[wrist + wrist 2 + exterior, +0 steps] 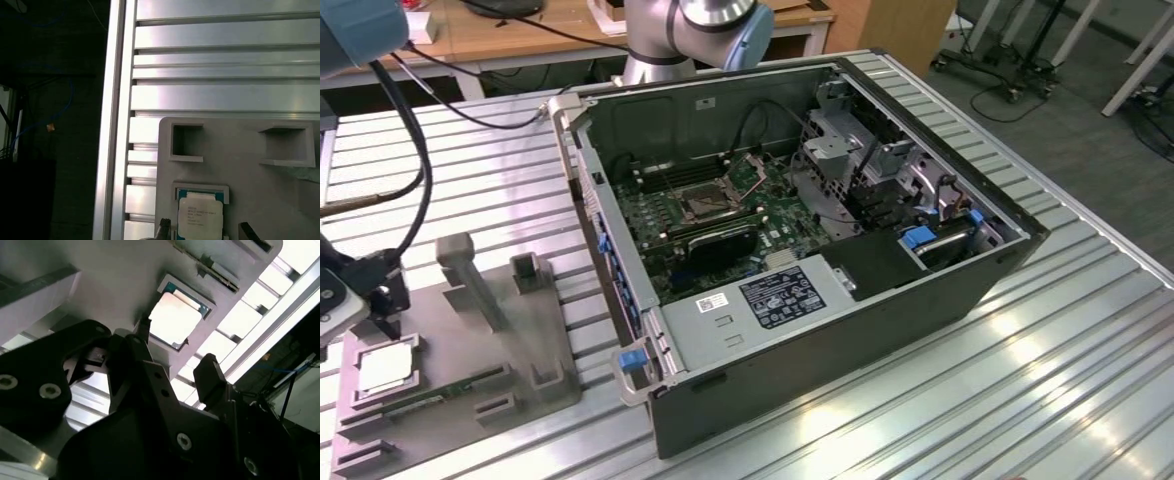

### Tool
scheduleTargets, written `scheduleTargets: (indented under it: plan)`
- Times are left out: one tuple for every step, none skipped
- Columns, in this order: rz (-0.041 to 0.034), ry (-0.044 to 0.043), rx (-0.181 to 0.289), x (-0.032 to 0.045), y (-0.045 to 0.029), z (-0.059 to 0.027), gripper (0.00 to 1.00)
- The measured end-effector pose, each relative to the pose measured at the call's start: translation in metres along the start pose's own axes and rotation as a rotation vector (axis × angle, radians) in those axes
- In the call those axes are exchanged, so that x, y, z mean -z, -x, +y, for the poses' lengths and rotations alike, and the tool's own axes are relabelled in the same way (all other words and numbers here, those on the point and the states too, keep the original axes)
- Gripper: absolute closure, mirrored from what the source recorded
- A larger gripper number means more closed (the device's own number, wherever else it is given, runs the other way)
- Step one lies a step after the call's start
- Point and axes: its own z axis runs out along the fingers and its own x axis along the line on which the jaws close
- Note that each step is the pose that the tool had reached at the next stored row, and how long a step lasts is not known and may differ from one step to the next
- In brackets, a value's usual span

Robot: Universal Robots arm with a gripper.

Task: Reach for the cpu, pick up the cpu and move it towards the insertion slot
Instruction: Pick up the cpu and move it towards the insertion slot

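Gripper (374,318) sits at the exterior view's left edge, low over the grey tray (507,330) on the slatted metal table (1067,380). The cpu (384,368) lies flat in a square recess of that tray, pale top up, not lifted. In the first wrist view the two fingertips (164,229) show on either side of the cpu (200,216), set wider than the chip, with a gap on both sides. The second wrist view agrees: the black fingers (210,376) are spread, nothing is between them, and the cpu (175,317) is seated in the tray (115,280) beyond them. The tips do not touch the tray. A green memory stick (434,393) lies in the tray just beside the cpu, on the side nearer the exterior camera. The open computer case (854,350) lies on the table to the exterior view's right of the tray, with the green board facing up. The slot (707,206), silver frame and dark centre, sits on that board, well apart from gripper and cpu.
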Motion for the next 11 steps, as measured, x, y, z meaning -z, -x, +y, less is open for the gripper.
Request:
scheduleTargets:
  plan:
    - [0.0001,0.0,0.0,-0.0007,0.0,-0.0001,0.38]
    - [0.0003,0.0,0.0,-0.0015,-0.0001,-0.0001,0.36]
    - [0.0004,-0.0001,0.0,-0.0025,-0.0001,-0.0002,0.36]
    - [0.0004,-0.0001,0.0,-0.0036,-0.0001,-0.0003,0.31]
    - [0.0004,-0.0001,0.0,-0.005,-0.0002,-0.0004,0.31]
    - [0.0004,-0.0001,0.0,-0.0067,-0.0005,-0.0005,0.31]
    - [0.0004,-0.0001,-0.001,-0.0084,-0.0008,-0.0006,0.31]
    - [0.0003,-0.0001,-0.003,-0.0102,-0.0012,-0.0007,0.31]
    - [0.0002,0.0,-0.004,-0.0121,-0.0016,-0.0007,0.31]
    - [0.0002,-0.0004,-0.004,-0.0138,-0.0018,-0.0009,0.31]
    - [0.0003,-0.0011,-0.004,-0.0157,-0.0018,-0.001,0.31]
